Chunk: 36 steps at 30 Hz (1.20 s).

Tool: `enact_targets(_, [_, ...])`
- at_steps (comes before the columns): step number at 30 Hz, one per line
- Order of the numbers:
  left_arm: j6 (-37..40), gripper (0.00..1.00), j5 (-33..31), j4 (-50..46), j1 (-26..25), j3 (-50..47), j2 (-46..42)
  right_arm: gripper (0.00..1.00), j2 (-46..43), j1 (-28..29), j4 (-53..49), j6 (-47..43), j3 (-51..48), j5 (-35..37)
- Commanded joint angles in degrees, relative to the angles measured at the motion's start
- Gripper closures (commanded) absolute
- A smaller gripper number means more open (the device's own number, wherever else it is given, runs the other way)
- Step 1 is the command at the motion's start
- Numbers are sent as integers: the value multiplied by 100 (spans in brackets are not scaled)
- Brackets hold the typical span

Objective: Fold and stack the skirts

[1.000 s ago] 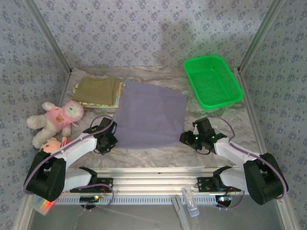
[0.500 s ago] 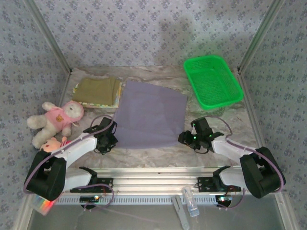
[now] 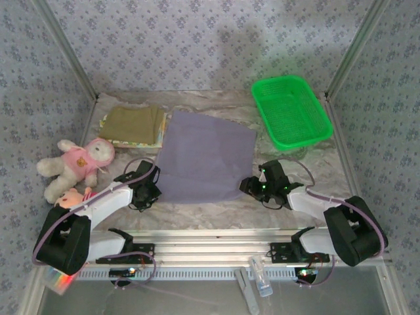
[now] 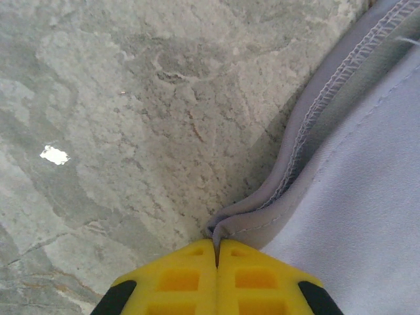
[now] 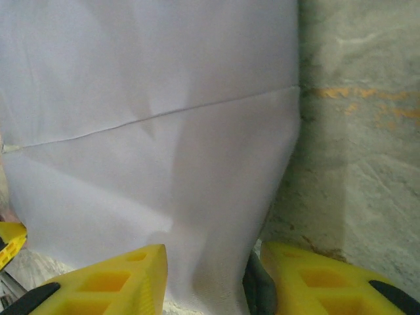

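A lavender skirt [image 3: 205,157] lies spread flat in the middle of the table. My left gripper [image 3: 152,194] is at its near-left corner, shut on the hemmed edge [image 4: 262,209], which bunches up right at the yellow fingertips [image 4: 190,275]. My right gripper [image 3: 248,186] is at the near-right corner, open, and the lavender cloth [image 5: 164,164] lies between its two yellow fingers [image 5: 118,279] without being pinched. At the back left an olive-khaki skirt [image 3: 133,123] lies folded on top of pale patterned cloth [image 3: 131,141].
A green plastic basket [image 3: 261,113] stands at the back right. A pink plush toy [image 3: 77,159] and a smaller pink toy [image 3: 71,197] lie at the left edge. Bare marble-patterned table [image 5: 367,131] shows to the right of the skirt. Patterned walls enclose the table.
My right gripper has slid left until the lavender skirt's near-right corner sits between its fingers. The left gripper and the skirt have stayed put.
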Motion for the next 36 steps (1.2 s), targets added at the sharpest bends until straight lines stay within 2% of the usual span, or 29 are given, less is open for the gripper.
enact_targets(1, [-23, 100, 265, 360, 6, -73, 239, 58, 19, 30, 199, 260, -89, 97])
enact_targets(7, [-49, 100, 256, 345, 7, -90, 202, 65, -182, 20, 193, 428, -221, 228])
enact_targets(13, [-139, 100, 260, 310, 6, -141, 4, 87, -567, 8, -121, 487, -267, 241])
enact_targets(17, [-478, 100, 360, 216, -143, -485, -520, 100, -846, -114, -1182, 84, -142, 33])
enact_targets(20, [-832, 100, 387, 179, -336, -839, -1126, 100, -1077, -323, -1690, -149, -192, -145])
enact_targets(26, [-1197, 100, 178, -57, -685, -928, -1871, 100, -1224, -644, -1643, -141, -223, -301])
enact_targets(32, [-1295, 100, 19, -296, -820, -522, -2045, 100, -1301, -727, -1860, -27, 32, -479])
enact_targets(36, [-954, 100, -346, -656, -781, 91, -2170, 100, -1527, -821, -2144, 95, 361, -500])
